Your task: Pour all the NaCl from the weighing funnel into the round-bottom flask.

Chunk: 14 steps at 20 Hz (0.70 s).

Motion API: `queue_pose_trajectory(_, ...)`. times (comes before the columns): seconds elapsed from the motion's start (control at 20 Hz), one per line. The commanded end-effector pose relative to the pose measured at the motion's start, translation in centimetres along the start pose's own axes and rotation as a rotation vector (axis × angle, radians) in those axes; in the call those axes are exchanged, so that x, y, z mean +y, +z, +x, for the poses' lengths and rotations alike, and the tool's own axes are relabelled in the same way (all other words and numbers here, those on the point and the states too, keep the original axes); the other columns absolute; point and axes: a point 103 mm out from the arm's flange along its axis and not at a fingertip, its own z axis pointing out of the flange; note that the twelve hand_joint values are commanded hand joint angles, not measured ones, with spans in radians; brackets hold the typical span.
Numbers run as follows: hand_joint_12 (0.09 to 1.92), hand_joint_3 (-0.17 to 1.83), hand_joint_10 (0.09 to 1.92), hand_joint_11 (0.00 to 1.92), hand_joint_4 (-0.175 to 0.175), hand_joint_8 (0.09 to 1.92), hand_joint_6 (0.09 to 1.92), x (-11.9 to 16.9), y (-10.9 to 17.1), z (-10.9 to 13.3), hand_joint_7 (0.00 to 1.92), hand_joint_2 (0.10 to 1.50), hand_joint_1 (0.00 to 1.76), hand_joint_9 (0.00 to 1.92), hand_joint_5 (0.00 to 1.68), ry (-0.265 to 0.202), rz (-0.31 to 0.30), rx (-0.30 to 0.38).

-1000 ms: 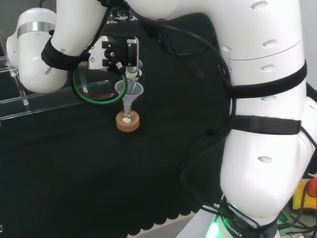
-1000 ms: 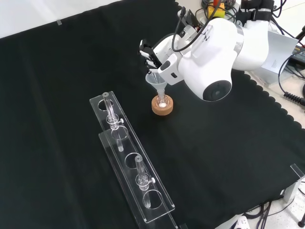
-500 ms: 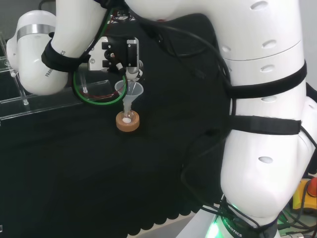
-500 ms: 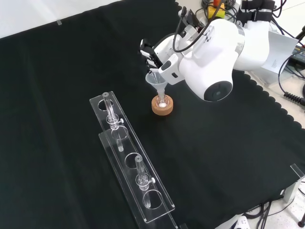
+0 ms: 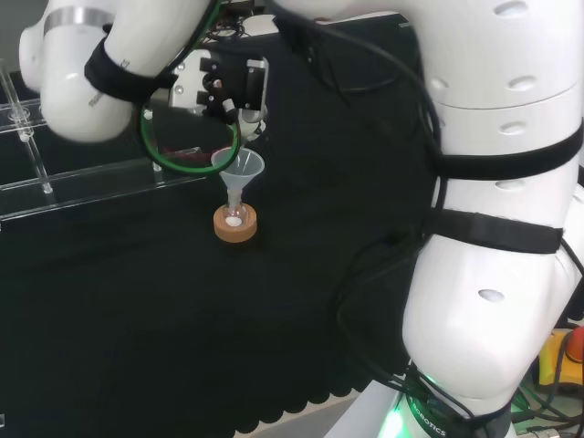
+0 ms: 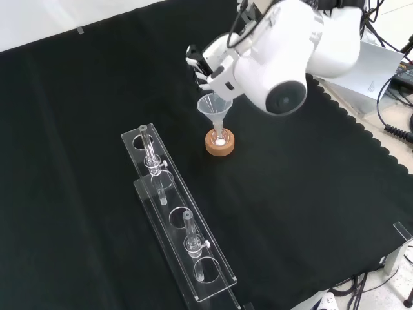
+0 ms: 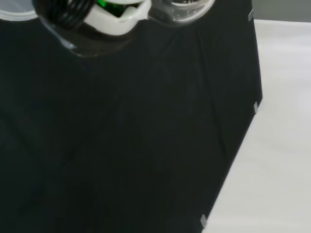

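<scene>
Hand [image 6: 208, 67]: seen above the funnel in the front view, up and left of the big white link; fingers curled, with the weighing funnel clamped in them.
Funnel [image 6: 215, 107]: clear, upright, stem seated in the flask neck; apart from the hand.
Round-bottom flask [image 5: 235, 215]: seated in the cork ring, white powder visible at its bottom.
Cork ring [image 6: 219, 143]: placed on the black cloth [image 6: 310, 194], right of the rack in the front view.
Rack [image 6: 177, 219]: clear, two glass pieces held upright in its holes, well apart from the flask.
Weighing funnel: clear, held in the fingers.
</scene>
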Motion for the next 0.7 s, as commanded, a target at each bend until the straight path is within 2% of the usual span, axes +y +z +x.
queue_pose_trajectory(0.05,0.75,0.54,0.09,1.23,0.085,0.41,0.75,-0.4,3.6,-2.2,1.26,0.75,1.13,1.48,1.2,0.004,-0.049,0.294)
queue_pose_trajectory(0.15,0.75,0.54,0.09,1.23,0.086,0.41,0.75,-0.6,5.0,-3.2,1.26,0.75,1.13,1.48,1.2,0.003,-0.077,0.417)
queue_pose_trajectory(0.25,0.75,0.55,0.09,1.23,0.086,0.41,0.75,-0.7,6.6,-4.2,1.27,0.75,1.13,1.48,1.21,0.004,-0.103,0.492)
queue_pose_trajectory(0.5,0.75,0.55,0.09,1.23,0.085,0.41,0.75,-0.6,9.3,-5.1,1.27,0.75,1.13,1.48,1.21,0.016,-0.129,0.601)
queue_pose_trajectory(0.7,0.75,0.55,0.09,1.23,0.083,0.41,0.75,0.0,11.5,-4.9,1.27,0.75,1.13,1.48,1.21,0.015,-0.138,0.656)
